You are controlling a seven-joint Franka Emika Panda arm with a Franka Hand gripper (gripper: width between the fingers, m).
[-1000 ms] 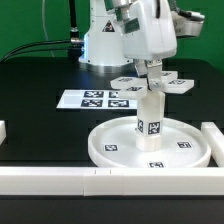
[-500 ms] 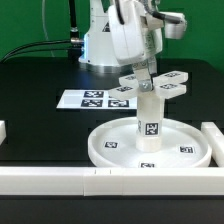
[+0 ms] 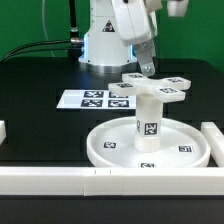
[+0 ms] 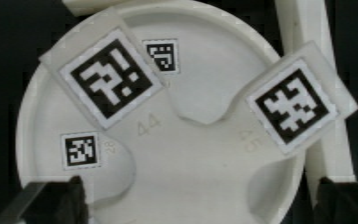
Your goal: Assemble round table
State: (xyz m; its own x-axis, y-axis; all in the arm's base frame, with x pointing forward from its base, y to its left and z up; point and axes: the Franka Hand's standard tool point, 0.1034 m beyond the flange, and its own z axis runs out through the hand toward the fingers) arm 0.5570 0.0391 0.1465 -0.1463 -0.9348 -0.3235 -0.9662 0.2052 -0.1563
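The large rimmed round disc (image 3: 100, 150) lies on the black table near the front. The short thick cylinder (image 3: 148, 120) stands upright at its middle. The cross-shaped piece (image 3: 155, 87) rests flat on top of the cylinder, tags up. My gripper (image 3: 148, 64) hangs just above the cross, open and holding nothing. In the wrist view the cross (image 4: 194, 140) fills the picture with two tagged arms. The disc (image 4: 176, 30) shows beneath it. My gripper (image 4: 194, 205) has its dark fingertips (image 4: 43, 205) far apart on either side of the cross.
The marker board (image 3: 95, 98) lies behind the disc, toward the exterior view's left. White border blocks run along the front (image 3: 60, 180) and stand at the right (image 3: 212, 135) and left (image 3: 3, 130) edges. The arm's base (image 3: 100, 45) stands at the back.
My gripper has let go of the cross-shaped piece and risen straight up from it. The cross stays on the cylinder, and the disc has turned a little.
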